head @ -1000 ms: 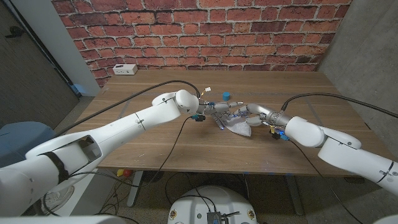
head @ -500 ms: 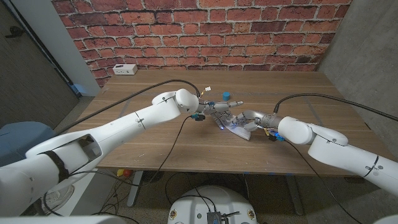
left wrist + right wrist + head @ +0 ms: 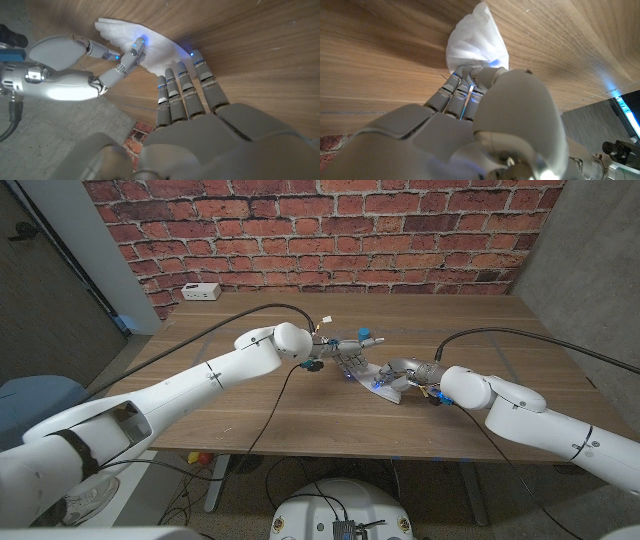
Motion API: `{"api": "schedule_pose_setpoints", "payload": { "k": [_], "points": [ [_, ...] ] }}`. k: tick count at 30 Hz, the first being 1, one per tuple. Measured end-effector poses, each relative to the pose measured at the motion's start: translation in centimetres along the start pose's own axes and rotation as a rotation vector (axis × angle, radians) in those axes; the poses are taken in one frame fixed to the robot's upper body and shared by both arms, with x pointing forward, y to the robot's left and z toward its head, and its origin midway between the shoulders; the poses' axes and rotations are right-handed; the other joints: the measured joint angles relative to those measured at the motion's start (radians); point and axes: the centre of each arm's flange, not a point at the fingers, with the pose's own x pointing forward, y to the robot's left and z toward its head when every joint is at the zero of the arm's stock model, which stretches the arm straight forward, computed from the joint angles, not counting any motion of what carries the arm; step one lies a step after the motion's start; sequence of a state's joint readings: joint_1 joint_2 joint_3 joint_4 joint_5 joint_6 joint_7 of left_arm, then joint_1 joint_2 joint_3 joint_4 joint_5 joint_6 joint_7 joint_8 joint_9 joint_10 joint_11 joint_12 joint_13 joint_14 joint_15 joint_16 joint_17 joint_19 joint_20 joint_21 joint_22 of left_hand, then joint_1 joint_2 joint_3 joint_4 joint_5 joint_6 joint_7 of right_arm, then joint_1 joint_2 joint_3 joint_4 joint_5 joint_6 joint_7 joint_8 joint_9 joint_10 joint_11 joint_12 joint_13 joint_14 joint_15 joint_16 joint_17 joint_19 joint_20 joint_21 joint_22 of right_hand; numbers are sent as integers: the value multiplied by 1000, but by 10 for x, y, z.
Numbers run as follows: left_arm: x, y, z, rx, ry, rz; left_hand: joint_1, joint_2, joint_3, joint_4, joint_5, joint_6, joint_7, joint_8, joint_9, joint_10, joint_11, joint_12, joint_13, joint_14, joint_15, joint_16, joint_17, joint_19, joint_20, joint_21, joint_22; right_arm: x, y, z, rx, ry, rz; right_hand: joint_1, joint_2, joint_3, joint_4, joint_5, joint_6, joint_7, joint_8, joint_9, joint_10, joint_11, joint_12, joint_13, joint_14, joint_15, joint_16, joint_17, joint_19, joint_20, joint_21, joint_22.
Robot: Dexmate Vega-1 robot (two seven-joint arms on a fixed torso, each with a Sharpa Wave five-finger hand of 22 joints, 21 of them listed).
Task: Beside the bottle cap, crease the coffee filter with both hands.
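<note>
The left hand (image 3: 347, 358) has its fingers straight and close together, tips by the coffee filter (image 3: 390, 385) near the bottle cap (image 3: 365, 334). The right hand (image 3: 402, 373) presses the filter down; it may slide and crease crookedly.

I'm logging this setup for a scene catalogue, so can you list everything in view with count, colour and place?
coffee filter: one, white, folded flat on the table near its middle, under the right hand's fingers.
bottle cap: one, blue, on the table just behind the left hand.
small box: one, white, at the table's far left corner by the wall.
table: one, brown wood, in front of the brick wall.
brick wall: red, behind the table.
left hand: one, grey, fingers close together beside the filter, holding nothing.
right hand: one, grey, fingers pressing on the filter.
</note>
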State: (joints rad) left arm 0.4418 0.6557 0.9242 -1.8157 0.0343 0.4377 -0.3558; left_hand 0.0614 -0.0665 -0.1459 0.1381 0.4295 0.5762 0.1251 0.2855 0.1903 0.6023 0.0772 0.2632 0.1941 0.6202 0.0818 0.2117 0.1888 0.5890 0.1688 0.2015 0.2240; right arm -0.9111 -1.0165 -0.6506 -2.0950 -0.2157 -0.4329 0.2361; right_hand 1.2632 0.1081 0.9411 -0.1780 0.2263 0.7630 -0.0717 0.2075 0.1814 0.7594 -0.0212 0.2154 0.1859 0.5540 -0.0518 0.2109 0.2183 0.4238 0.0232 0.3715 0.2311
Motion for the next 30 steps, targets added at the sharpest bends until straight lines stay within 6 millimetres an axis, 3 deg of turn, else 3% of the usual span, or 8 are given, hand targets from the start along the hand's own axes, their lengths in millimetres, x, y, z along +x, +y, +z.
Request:
{"api": "schedule_pose_setpoints", "payload": {
  "k": [3, 6, 7, 10, 11, 18, 24, 30],
  "points": [
    [-6, -3, -10, -21, 11, 7, 13, 35, 0, 0, 0, 65, 2, 17, 6, 28, 15, 4, 7, 18, -14, 9, 8, -38, -6, 3, 10, 0, 0, -2, -4, 12, 2, 0, 0, 0, 0, 0, 0, 0, 0, 0, 0, 0, 0, 0, 0, 0, 0, 0, 0, 0, 0, 0],
    [-11, -5, -21, -42, 25, 14, 19, 63, 0, 0, 0, 123, 1, 36, 14, 68, 5, 21, 17, 39, -25, 19, 17, -50, -19, 14, 19, 0, 0, -3, -7, 19, 2, 0, 0, 0, 0, 0, 0, 0, 0, 0, 0, 0, 0, 0, 0, 0, 0, 0, 0, 0, 0, 0],
    [-15, 12, 5, 29, -129, 160, 25, 69, 0, 0, 0, 138, 3, 42, 16, 77, 6, 22, 20, 43, -28, 22, 19, -54, -22, 17, 20, 3, 2, 0, -8, 13, 8, 0, 0, 0, 0, 0, 0, 0, 0, 0, 0, 0, 0, 0, 0, 0, 0, 0, 0, 0, 0, -2],
    [-16, 13, -9, 11, -103, 168, 24, 79, 0, 0, 0, 177, 12, 54, 17, 96, 11, 30, 25, 48, -33, 22, 23, -65, -38, 21, 25, 3, 2, 0, -10, 18, 7, -7, 1, 4, -4, 0, 0, 0, 0, 0, 0, 0, 0, 0, 0, 0, 0, 0, 0, 0, 1, -4],
    [-19, 15, 7, 39, -193, 189, 28, 86, 0, 0, 0, 192, 14, 56, 17, 103, 7, 31, 27, 50, -36, 22, 23, -65, -45, 22, 25, 4, 2, 1, -11, 16, 7, -9, 0, 4, -4, 0, 0, 0, 0, 0, 0, 0, 0, 0, 0, 0, 0, 0, 0, 0, 4, -4],
    [-22, 23, 7, 94, -270, 204, 24, 118, -14, 11, 0, 310, 30, 93, 21, 206, 5, 76, 45, 147, -55, 68, 36, -68, -66, 43, 33, 5, 2, 2, -14, 16, 5, -9, 1, 6, -2, 0, 0, 0, -4, 0, 0, 0, 0, 0, 0, 0, 0, 0, 0, 0, 7, -5],
    [-21, 29, 15, 147, -294, 204, 13, 130, -53, 18, 0, 380, 43, 125, 51, 309, 1, 131, 90, 288, -75, 147, 81, 33, -95, 121, 67, 5, 1, 3, -16, 16, -6, -9, 1, 11, -4, 0, 0, 0, -8, 0, -4, 4, -6, 0, 0, 0, 0, 0, 0, 0, 8, -6],
    [-12, 24, 20, 265, -281, 119, 13, 130, -83, 17, 0, 329, 49, 111, 67, 286, 23, 135, 125, 307, -81, 170, 110, 118, -110, 176, 85, 4, 3, 4, -14, 14, -10, -9, 1, 13, -6, 0, -4, 4, -8, 0, -8, 7, -6, 0, 0, 0, 0, 0, -1, 0, 14, -6]
  ]
}}
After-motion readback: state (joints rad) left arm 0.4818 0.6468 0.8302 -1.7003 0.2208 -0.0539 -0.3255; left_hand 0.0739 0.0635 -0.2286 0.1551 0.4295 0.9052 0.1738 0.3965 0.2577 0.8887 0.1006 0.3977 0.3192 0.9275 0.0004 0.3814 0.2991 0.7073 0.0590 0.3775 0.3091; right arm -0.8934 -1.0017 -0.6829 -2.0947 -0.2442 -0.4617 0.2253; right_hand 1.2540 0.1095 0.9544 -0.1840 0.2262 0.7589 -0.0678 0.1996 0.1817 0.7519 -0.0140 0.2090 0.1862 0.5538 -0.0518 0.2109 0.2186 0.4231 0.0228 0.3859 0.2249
